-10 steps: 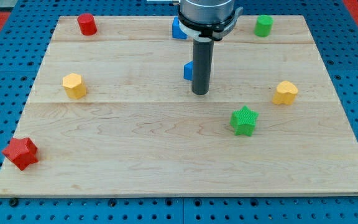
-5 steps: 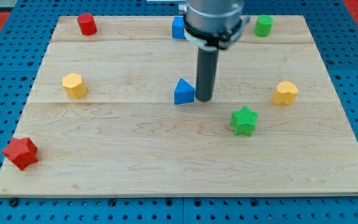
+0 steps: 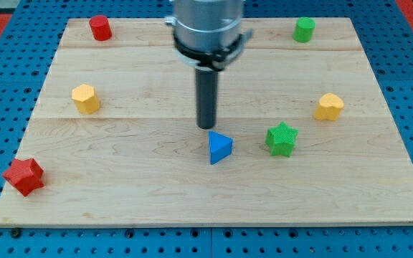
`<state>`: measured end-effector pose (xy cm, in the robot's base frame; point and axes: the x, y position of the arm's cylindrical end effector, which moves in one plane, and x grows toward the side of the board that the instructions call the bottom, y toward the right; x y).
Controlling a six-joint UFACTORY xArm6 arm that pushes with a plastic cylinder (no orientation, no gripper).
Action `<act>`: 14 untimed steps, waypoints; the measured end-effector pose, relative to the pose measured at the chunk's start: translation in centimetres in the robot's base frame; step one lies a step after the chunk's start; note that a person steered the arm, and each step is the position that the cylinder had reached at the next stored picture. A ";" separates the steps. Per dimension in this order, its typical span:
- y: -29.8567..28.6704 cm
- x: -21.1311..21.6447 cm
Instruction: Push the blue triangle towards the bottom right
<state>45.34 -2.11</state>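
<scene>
Tool: no grasping part is being shown; my tip (image 3: 206,127) is sitting just beside blue triangle (image 3: 219,147), at its 11 o'clock.
Risk: the triangle is being aimed near green star (image 3: 281,138); collision is being judged possible.

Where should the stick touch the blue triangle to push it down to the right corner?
On the blue triangle's upper-left side, coming from the view's top left. My tip already sits just above and left of it. The green star lies close on its right, so aim more downward.

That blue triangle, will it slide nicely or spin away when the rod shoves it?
The blue triangle looks small and rigid, so it probably slides easily on the smooth board. My tip sits off its top-left corner, so it may well twist.
</scene>
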 end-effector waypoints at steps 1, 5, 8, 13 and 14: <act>0.8 3.1; -0.3 6.0; 11.0 7.6; 9.6 10.8; 14.2 12.1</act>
